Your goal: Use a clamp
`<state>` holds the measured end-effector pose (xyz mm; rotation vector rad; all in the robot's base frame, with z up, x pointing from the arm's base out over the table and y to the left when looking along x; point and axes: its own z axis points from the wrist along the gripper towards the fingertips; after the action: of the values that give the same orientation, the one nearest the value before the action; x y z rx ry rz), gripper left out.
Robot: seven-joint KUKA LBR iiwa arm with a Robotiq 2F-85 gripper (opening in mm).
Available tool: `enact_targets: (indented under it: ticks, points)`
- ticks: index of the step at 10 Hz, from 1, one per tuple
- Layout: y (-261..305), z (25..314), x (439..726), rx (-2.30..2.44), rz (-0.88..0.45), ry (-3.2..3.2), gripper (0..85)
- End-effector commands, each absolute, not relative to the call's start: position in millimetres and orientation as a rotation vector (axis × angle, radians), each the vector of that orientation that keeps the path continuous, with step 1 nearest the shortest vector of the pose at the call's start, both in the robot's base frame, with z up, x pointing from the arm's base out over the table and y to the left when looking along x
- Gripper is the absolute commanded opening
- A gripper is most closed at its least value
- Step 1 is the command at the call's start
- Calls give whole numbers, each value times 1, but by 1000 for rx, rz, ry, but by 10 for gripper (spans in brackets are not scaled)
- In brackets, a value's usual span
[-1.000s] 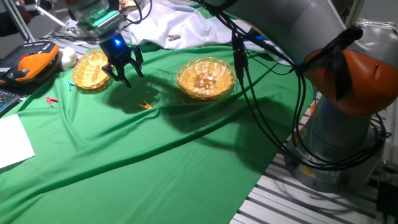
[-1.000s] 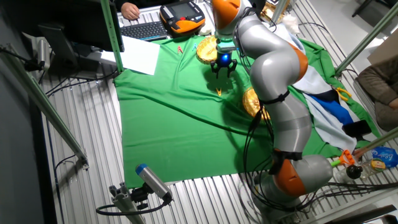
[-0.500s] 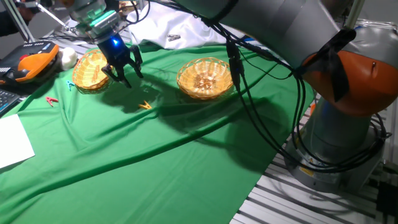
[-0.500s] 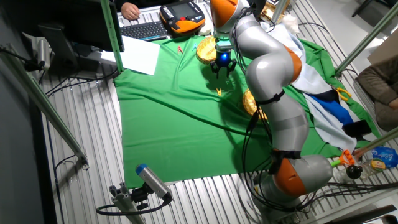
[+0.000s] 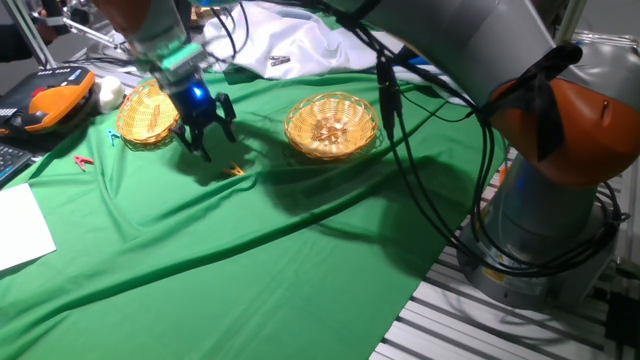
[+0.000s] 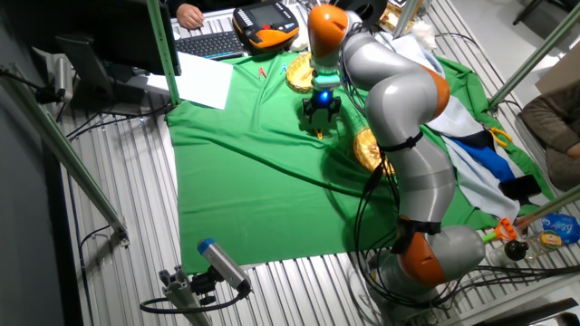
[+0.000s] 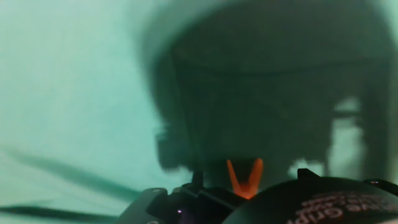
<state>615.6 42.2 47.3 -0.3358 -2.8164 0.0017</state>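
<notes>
On the bench there are two wicker baskets, one point(image 5: 146, 112) by the gripper and one point(image 5: 331, 125) farther along, one yellow-orange clamp point(image 5: 234, 170), one small red clip point(image 5: 84, 160) and one white paper sheet point(image 5: 22, 228)

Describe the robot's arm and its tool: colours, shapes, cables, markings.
The arm is made of rounded silver-grey segments with orange joint bands. Black cables hang loosely along it. The tool has black fingers beneath a blue glowing light. The hand view shows reddish lettering, too blurred to read.
</notes>
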Motion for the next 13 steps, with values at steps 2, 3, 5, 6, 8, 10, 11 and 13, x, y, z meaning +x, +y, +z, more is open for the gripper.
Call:
enact_targets:
  ticks: [2,3,5,6,8,10,11,13]
  points:
    - [41,38,615,-333,3,-2807,680]
    - [41,37,614,-336,-3,-2797,680]
    - [42,36,610,-337,-4,-2792,680]
    - [42,36,608,-339,-5,-2792,680]
    - [40,34,609,-332,-8,-2788,680]
    - [35,30,608,-312,-38,-2775,510]
    - [35,30,608,-318,-46,-2770,510]
    - [35,28,607,-319,-45,-2767,510]
